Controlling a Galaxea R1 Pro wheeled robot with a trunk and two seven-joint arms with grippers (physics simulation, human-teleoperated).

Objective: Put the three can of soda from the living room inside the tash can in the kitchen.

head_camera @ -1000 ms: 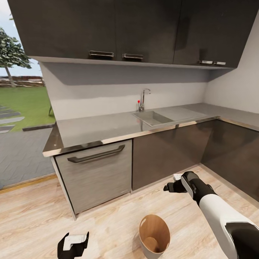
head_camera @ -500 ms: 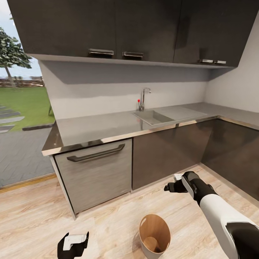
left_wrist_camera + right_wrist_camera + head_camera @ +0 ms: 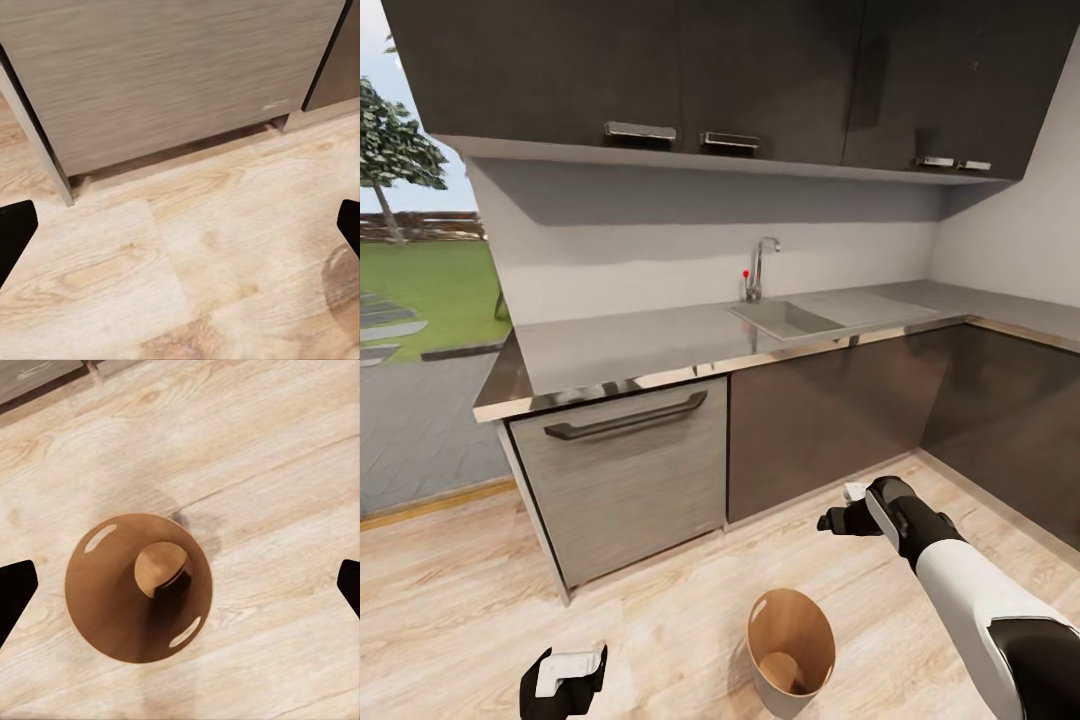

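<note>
Left gripper (image 3: 563,680): low over the wood floor (image 3: 450,600) before the grey cabinet front (image 3: 622,480), jaws spread, holding nothing. Bin (image 3: 790,648): upright on the floor right of it, seemingly empty, only a dark shadow inside at the bottom. Right gripper (image 3: 838,520): above and just beyond the bin, jaws spread and empty; judged stage is before any drop, next calling for a trip to fetch a can.

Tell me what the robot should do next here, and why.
Probably pull the right claw back and go for a can: both claws are open and empty, and the trash can under the right one seems to hold only a shadow.
</note>
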